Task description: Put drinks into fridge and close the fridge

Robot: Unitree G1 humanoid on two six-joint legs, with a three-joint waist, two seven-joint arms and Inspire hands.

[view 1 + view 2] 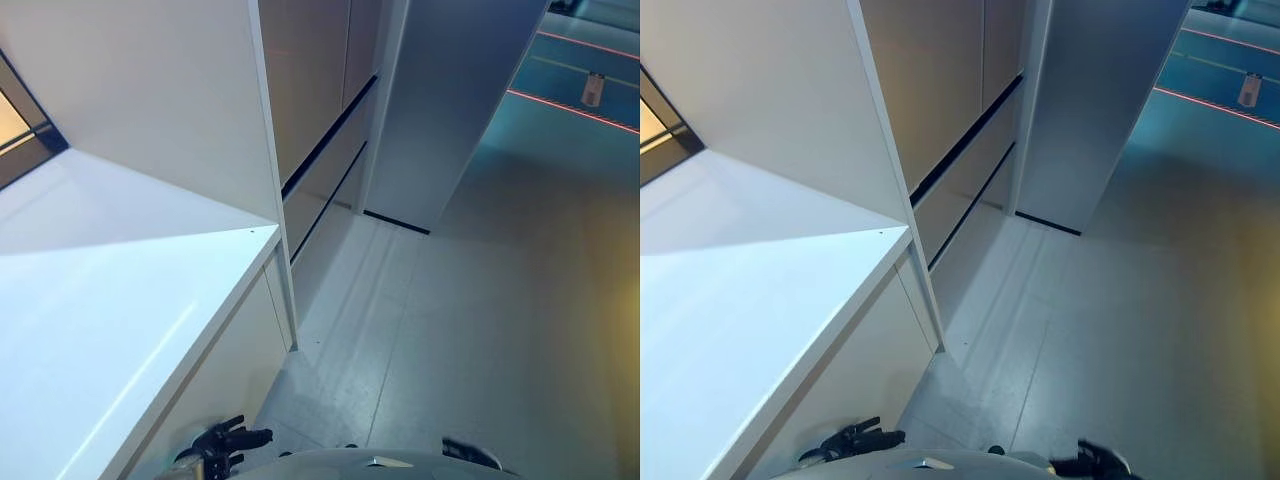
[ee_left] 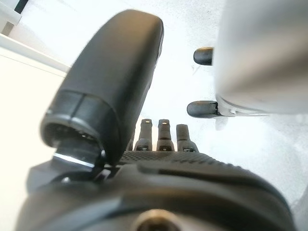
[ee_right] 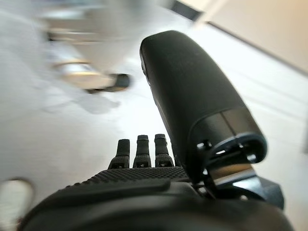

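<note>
Both hands are hanging low with nothing in them: the left hand [image 1: 222, 442] beside the white counter [image 1: 110, 320], the right hand [image 1: 1092, 462] over grey floor [image 1: 480, 330], fingers relaxed.

counter [image 1: 90, 320] left | cabinets [image 1: 320, 150] ahead | floor [image 1: 480, 330] right

Open floor [image 1: 480, 330] ahead and to the right, free for passage. On the left, blocked by a white counter [image 1: 110, 310], a tall white panel [image 1: 170, 100] and cabinet fronts [image 1: 320, 120] beyond.
</note>
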